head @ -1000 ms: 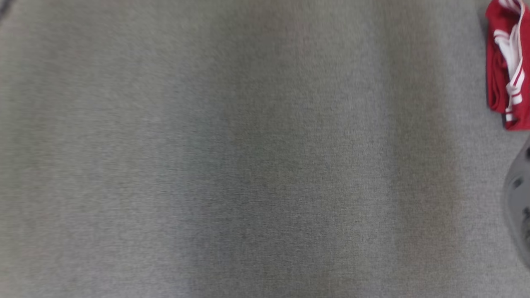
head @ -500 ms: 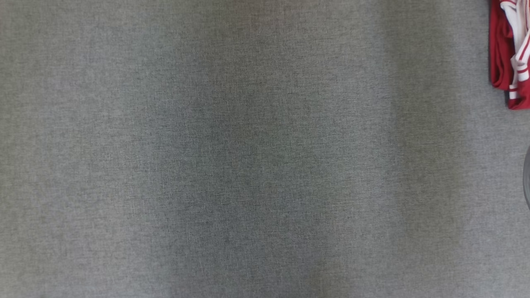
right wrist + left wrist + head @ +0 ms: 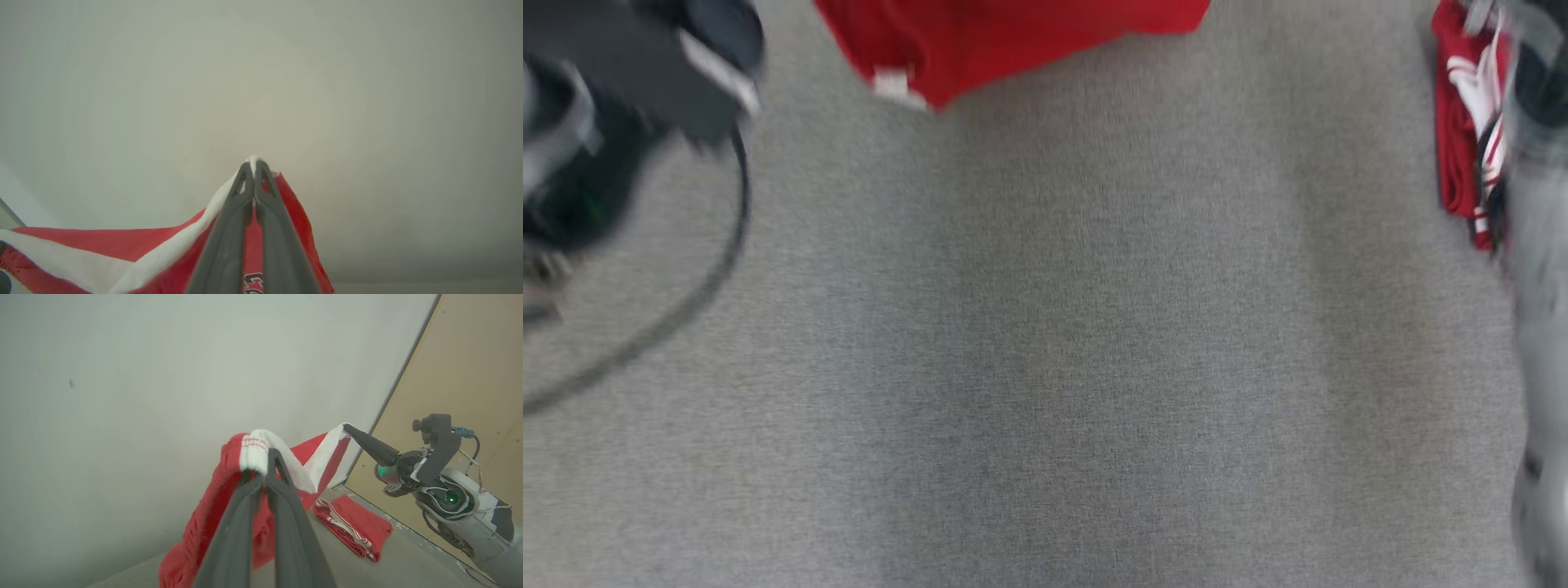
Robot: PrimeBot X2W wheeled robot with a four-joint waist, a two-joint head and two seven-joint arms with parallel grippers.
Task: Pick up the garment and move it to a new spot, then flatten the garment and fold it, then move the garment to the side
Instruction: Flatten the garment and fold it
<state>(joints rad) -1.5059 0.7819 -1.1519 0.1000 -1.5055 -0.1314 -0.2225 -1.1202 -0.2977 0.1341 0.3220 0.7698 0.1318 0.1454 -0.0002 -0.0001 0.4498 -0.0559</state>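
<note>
Red garment (image 3: 196, 531) held aloft by both tools.
Left tool (image 3: 267, 455) clamped on its white ribbed band (image 3: 255, 451); right tool (image 3: 253, 165) pinched shut on a white edge (image 3: 179, 245). The cloth hangs over the grey bench (image 3: 1045, 367), against a pale wall (image 3: 122, 375). A folded red piece (image 3: 359, 524) lies on the bench to the right.

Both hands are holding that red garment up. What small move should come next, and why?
Probably lower it, with the hands apart, onto the bare grey table. The left hand and right hand each pinch the white trim of the red garment, which hangs sagging between them and is not yet laid flat.
</note>
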